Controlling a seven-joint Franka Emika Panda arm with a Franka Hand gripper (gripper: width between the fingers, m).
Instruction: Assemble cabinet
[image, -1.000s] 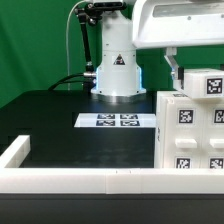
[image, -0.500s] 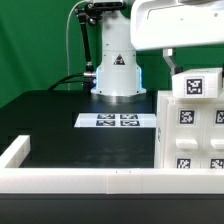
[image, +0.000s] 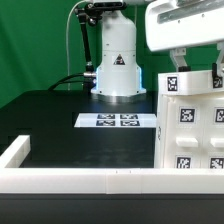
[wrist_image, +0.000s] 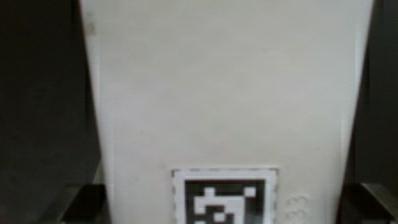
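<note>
The cabinet (image: 190, 135), a large white box with black-and-white tags on its faces, stands at the exterior view's right. My gripper (image: 197, 65) is right above it, fingers (image: 178, 62) on either side of a smaller white tagged panel (image: 192, 84) that sits at the box's top. It looks shut on this panel. In the wrist view the panel (wrist_image: 222, 100) fills the middle, its tag low in the picture, with my gripper (wrist_image: 222, 205) around it and dark fingers (wrist_image: 75, 203) at its sides.
The marker board (image: 118, 121) lies on the black table in front of the robot base (image: 117, 70). A long white border rail (image: 90, 180) runs along the front edge and turns back at the exterior view's left (image: 15, 150).
My gripper has turned in place. The tagged panel has shifted toward the exterior view's left and turned squarer over the box. The box has not moved.
</note>
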